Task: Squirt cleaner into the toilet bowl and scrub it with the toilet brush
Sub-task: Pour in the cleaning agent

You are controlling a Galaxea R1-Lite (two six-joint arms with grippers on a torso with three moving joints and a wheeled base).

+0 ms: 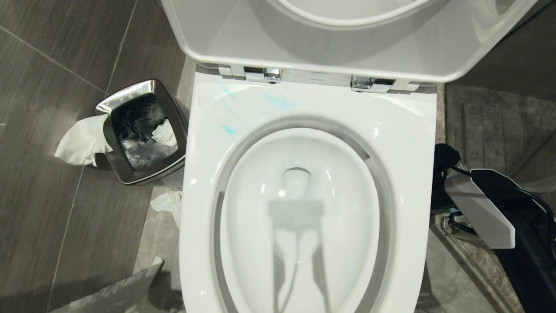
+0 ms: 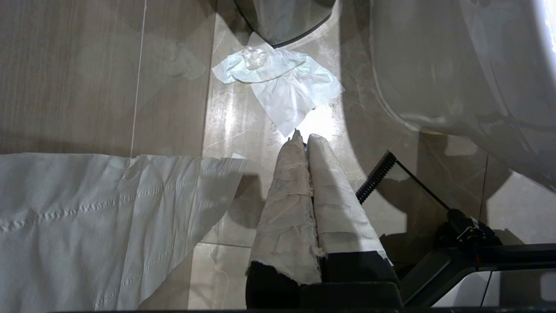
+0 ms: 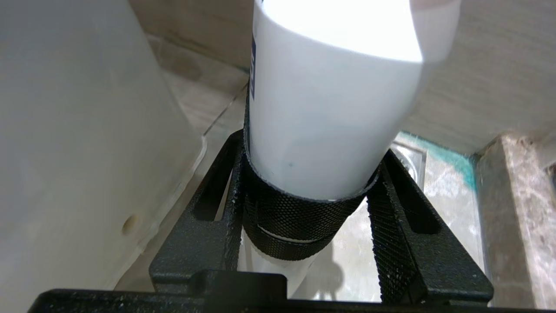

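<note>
- The toilet bowl (image 1: 404, 130) filled the middle of the head view, its seat and lid (image 1: 347, 39) raised at the far end above two chrome hinges (image 1: 265, 74).
- Pale blue smears of cleaner (image 1: 278, 102) marked the far-left part of the broad white rim; the water in the bowl looked clear.
- A square steel bin (image 1: 143, 130) stood on the dark floor tiles just left of the bowl, with white tissue (image 1: 80, 141) draped over its left edge and another crumpled tissue (image 1: 167, 202) on the floor between bin and bowl.
- The right arm (image 1: 482, 208) hung low beside the bowl's right flank, well outside the rim.
- In the right wrist view the right gripper (image 3: 306, 208) was clamped on a white cylindrical bottle (image 3: 330, 113), with a black knurled ring (image 3: 286, 221) round it between the two black fingers (image 3: 213, 226).
- A white panel (image 3: 87, 130) stood close beside that gripper, and a teal stain (image 3: 451, 161) showed on the stone floor beyond it.
- The left gripper (image 2: 304, 139) pointed at the floor, its paper-wrapped fingers (image 2: 286, 195) pressed together and holding nothing.
- A flat tissue (image 2: 286, 82) lay just past those fingertips, a wide sheet of white paper (image 2: 100, 217) lay beside the gripper, and the bowl's outer wall (image 2: 456, 65) rose nearby.
- The toilet brush was in no view.
</note>
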